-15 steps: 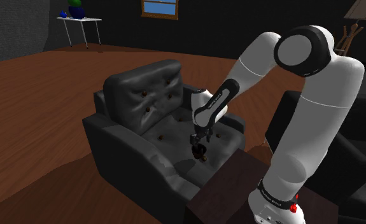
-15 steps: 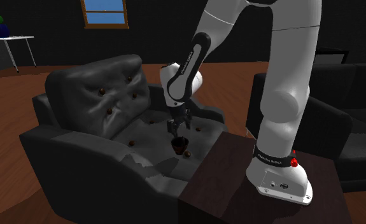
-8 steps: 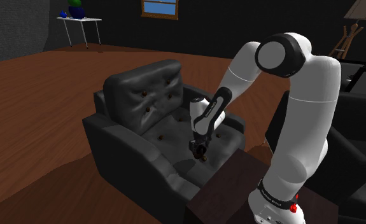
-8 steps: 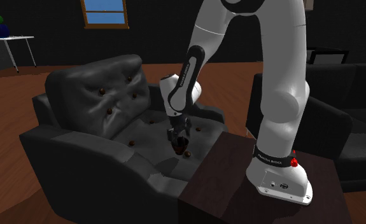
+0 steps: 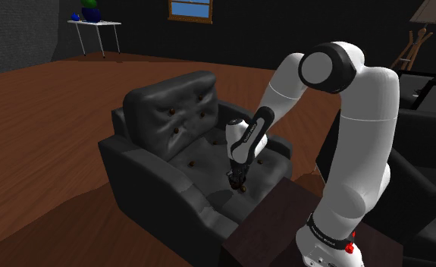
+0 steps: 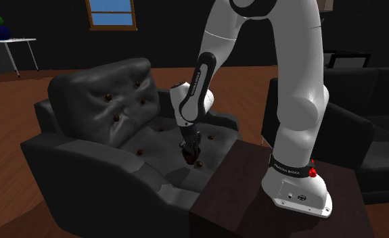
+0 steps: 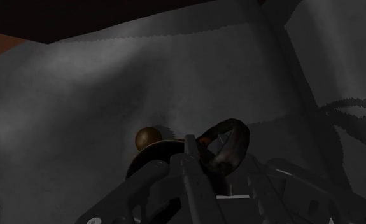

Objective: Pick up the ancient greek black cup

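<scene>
The dark cup (image 5: 239, 184) (image 6: 193, 159) sits on the seat of a black leather armchair (image 5: 163, 114) (image 6: 98, 101), close to the arm nearest the stand. My black gripper (image 5: 236, 175) (image 6: 190, 149) points straight down onto it. In the wrist view the gripper (image 7: 204, 159) is shut on the cup, its fingers (image 7: 188, 172) pinching the wall. The cup's looped handle (image 7: 229, 143) sticks out just past the fingertips. A brown upholstery button (image 7: 147, 137) lies beside the cup. Most of the cup's body is hidden behind the fingers.
The dark box stand (image 5: 277, 227) (image 6: 254, 196) abuts the armchair's arm. A second dark sofa (image 6: 362, 128) stands behind the robot base. Far across the wooden floor, a white side table (image 5: 95, 26) carries a blue vase. The chair's back and arms wall in the seat.
The gripper dropped down around the cup and its fingers went from wide apart to shut on it. The arm's elbow swung toward the chair.
</scene>
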Controlling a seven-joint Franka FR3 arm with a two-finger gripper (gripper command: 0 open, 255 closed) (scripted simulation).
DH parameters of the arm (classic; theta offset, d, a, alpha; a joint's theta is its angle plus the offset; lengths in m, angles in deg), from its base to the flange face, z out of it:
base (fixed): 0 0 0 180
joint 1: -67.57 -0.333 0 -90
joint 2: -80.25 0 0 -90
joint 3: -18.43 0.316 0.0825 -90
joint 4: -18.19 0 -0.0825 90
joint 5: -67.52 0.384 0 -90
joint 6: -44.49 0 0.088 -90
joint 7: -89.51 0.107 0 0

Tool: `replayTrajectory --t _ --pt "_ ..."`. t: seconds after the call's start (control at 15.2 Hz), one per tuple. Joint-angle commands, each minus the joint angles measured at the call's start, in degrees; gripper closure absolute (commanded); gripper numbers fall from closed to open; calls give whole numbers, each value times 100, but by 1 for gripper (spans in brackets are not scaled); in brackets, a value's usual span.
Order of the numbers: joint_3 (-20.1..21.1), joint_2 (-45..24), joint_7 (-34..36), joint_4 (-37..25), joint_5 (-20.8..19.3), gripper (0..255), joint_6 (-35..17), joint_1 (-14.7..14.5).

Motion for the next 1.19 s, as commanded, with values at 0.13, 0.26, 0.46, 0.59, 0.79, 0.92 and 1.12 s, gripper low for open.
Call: replayTrajectory --t 0.13,0.26,0.46,0.59,0.79,0.92,1.12 --pt "-2 -3 -1 -2 0 255 -1 2" --pt "2 1 1 -4 3 255 5 0" --pt "58 279 -86 52 98 255 225 34" --pt "90 461 -145 82 163 255 374 52" --pt "131 730 -232 116 259 255 605 72" --pt "153 905 -288 131 322 255 762 80" --pt "179 1162 -368 143 411 255 1002 86"
